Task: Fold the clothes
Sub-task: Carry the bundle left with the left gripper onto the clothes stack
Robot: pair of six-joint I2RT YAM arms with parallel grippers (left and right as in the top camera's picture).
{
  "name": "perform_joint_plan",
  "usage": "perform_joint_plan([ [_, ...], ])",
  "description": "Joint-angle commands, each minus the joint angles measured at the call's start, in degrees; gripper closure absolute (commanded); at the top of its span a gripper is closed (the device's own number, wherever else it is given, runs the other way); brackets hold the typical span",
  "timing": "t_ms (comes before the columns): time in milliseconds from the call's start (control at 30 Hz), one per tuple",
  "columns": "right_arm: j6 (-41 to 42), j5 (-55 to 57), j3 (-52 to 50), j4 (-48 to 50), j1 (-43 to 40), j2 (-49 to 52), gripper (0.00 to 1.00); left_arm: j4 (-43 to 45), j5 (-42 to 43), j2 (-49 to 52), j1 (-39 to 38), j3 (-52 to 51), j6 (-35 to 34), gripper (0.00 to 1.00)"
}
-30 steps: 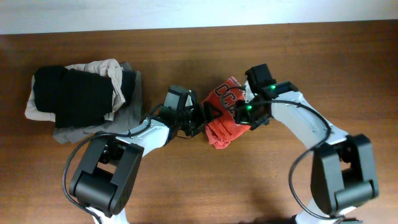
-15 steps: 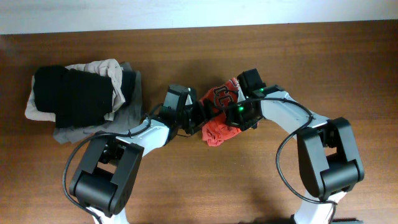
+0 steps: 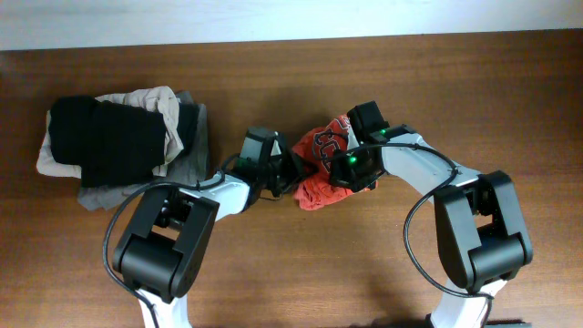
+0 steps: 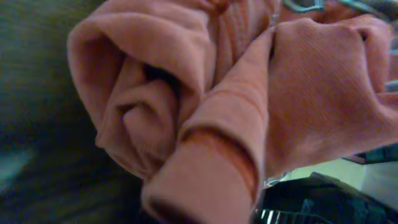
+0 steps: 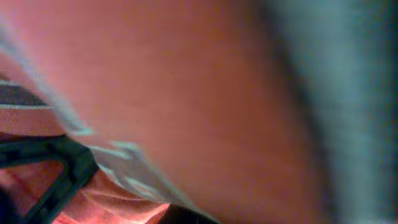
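The clothes, a red-orange T-shirt [image 3: 314, 189] with white lettering, lie bunched in the middle of the table between my two arms. My left gripper [image 3: 292, 173] has its jaws drawn together on the shirt's left edge. In the left wrist view, rolled folds of the shirt [image 4: 205, 93] fill the frame and run down to where the jaws are; the fingers themselves are hidden. My right gripper [image 3: 340, 170] presses onto the shirt's right side, shut on the cloth. The right wrist view is blurred, with red cloth [image 5: 186, 93] close against the lens.
A pile of black, beige and grey folded garments [image 3: 118, 141] sits at the left of the wooden table [image 3: 474, 91]. The table's far edge meets a pale strip [image 3: 273, 18] along the top.
The right gripper pulled the shirt leftward and bunched it smaller. The left gripper's jaws, open beside the shirt before, have come together on its left edge.
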Motion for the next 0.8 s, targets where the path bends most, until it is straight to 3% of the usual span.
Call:
perform_joint_plan([
  [0,-3.23,-1.99,-1.16,-0.24,1.42,2.16,0.96,2.60,3.76,2.80,-1.14,-0.46,4.59,0.96],
  [33,-4.04,-1.40,-1.16,-0.26,1.33,1.84,0.96,3.23,4.09,2.80,-1.14,-0.44,4.87,1.00],
  [267,-10.12,6.60,0.72,-4.72,-2.25,-11.82,0.96,7.93,8.11,2.73,-0.76,-0.26,7.39,1.00],
  [400,-10.10,14.01,2.27,-7.43,-8.74,-25.03,0.95,16.41,15.91,2.73,1.18,0.68,9.60,0.99],
  [500,-10.08,13.94,2.38,-7.67,-14.23,-30.42,0.92,17.20,18.56,2.62,2.29,1.79,9.55,0.99],
  [767,-10.12,13.94,2.38,-11.74,-23.12,-33.38,0.94,17.86,20.31,-1.40,6.34,4.31,9.57,1.00],
])
